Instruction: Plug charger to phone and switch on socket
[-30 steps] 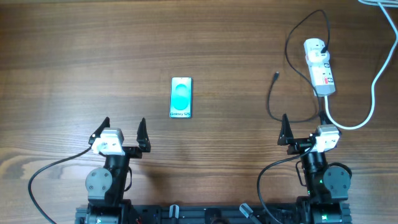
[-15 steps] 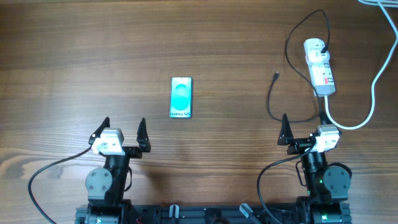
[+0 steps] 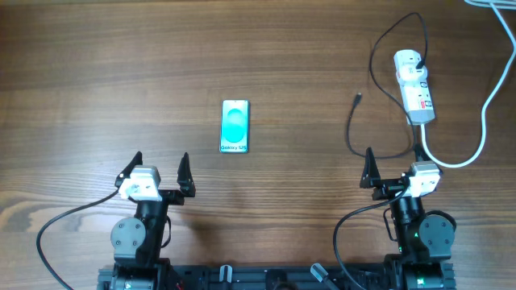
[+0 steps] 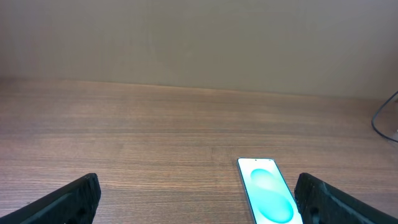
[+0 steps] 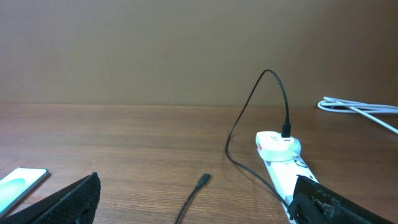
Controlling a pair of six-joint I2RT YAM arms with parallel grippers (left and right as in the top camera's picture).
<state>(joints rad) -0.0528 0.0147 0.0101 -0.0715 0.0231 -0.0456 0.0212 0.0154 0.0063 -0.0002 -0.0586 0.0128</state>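
The phone (image 3: 235, 126) lies flat mid-table with a cyan screen, "Galaxy S25" text at its near end; it also shows in the left wrist view (image 4: 269, 199). The charger's black cable (image 3: 352, 133) loops from the white adapter (image 3: 408, 63) in the socket strip (image 3: 415, 89); its plug tip (image 3: 358, 98) lies loose on the table, seen in the right wrist view (image 5: 202, 180). My left gripper (image 3: 161, 172) is open and empty, near of the phone. My right gripper (image 3: 393, 171) is open and empty, near of the strip (image 5: 283, 177).
A thick white cord (image 3: 484, 121) runs from the strip's near end out to the far right edge, and shows far right in the right wrist view (image 5: 357, 109). The table is brown wood.
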